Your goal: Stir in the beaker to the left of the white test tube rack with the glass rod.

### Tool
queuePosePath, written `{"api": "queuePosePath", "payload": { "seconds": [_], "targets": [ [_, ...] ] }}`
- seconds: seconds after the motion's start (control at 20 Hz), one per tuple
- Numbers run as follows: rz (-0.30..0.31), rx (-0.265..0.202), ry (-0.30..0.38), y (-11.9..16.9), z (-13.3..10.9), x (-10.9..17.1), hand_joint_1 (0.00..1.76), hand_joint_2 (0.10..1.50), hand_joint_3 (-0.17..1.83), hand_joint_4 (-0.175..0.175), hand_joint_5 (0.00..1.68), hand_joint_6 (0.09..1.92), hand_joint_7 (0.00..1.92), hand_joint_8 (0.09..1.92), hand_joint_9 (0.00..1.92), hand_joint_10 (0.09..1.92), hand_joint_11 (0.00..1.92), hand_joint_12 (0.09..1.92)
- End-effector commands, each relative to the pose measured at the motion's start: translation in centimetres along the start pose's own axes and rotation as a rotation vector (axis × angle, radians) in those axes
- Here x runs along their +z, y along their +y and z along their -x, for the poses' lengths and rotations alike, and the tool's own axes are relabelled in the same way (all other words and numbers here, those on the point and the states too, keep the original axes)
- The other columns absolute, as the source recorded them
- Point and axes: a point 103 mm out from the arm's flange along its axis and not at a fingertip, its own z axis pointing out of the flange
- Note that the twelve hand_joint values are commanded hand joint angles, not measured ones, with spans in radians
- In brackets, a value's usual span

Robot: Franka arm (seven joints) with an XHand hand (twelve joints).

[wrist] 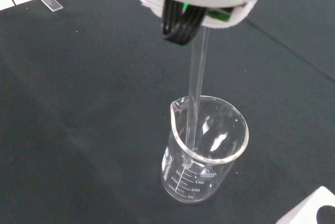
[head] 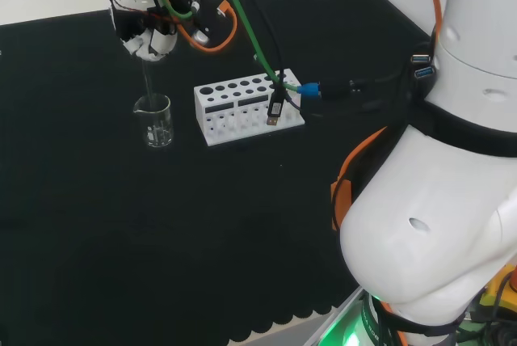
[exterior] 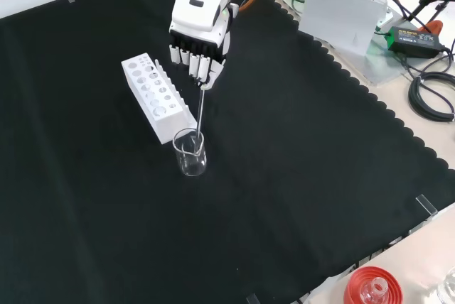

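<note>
Fig. Stirring step, rod-in-beaker geometry. Landmark: white plastic test tube rack w/ rows of round holes, on the black cloth.

Small clear glass beaker, spouted, printed scale on its wall, stands upright just beside the rack's short end, at the rack's left in head view and at its nearer end in front view; apart from it, not touching. No liquid can be made out in it.

Black and white robot hand hangs directly above the beaker, fingers curled and pinching the top of a thin clear glass rod. Rod's long axis is near vertical, w/ a slight tilt in front view; it runs from the fingers straight down through the beaker's mouth. In wrist view the rod passes the rim close to the wall on the scale side, rather than at centre; lower tip sits inside, depth above the base cannot be told.

Judgement: rod is already in, so the circling should stay small and keep the axis upright. Since the rod is off-centre and near the wall, a wide sweep could knock or tip the beaker toward the rack.
</note>
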Motion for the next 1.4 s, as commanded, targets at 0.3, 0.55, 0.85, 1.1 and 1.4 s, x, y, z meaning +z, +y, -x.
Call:
{"api": "queuePosePath", "payload": {
  "seconds": [0.3, 0.55, 0.85, 1.1, 1.4],
  "targets": [
    [-0.006, -0.014, 0.027, 2.8, 4.0, 1.8, 1.33, 0.61, 0.76, -0.175, 1.20, 0.60, 1.34, 0.84, 1.71, 0.63, 1.61, 0.76],
    [-0.003, 0.014, 0.013, 2.1, 5.8, 1.7, 1.33, 0.61, 0.76, -0.175, 1.20, 0.60, 1.34, 0.84, 1.71, 0.63, 1.61, 0.76],
    [-0.006, 0.040, 0.010, -0.1, 5.5, 1.8, 1.33, 0.62, 0.75, -0.175, 1.20, 0.60, 1.34, 0.84, 1.71, 0.63, 1.62, 0.76],
    [-0.012, 0.041, 0.000, -1.1, 3.5, 1.1, 1.33, 0.62, 0.75, -0.175, 1.20, 0.60, 1.34, 0.84, 1.71, 0.63, 1.62, 0.76],
    [-0.012, 0.028, 0.007, -0.8, 1.7, 0.7, 1.33, 0.62, 0.75, -0.175, 1.20, 0.60, 1.34, 0.84, 1.71, 0.63, 1.62, 0.76]
  ]
}}
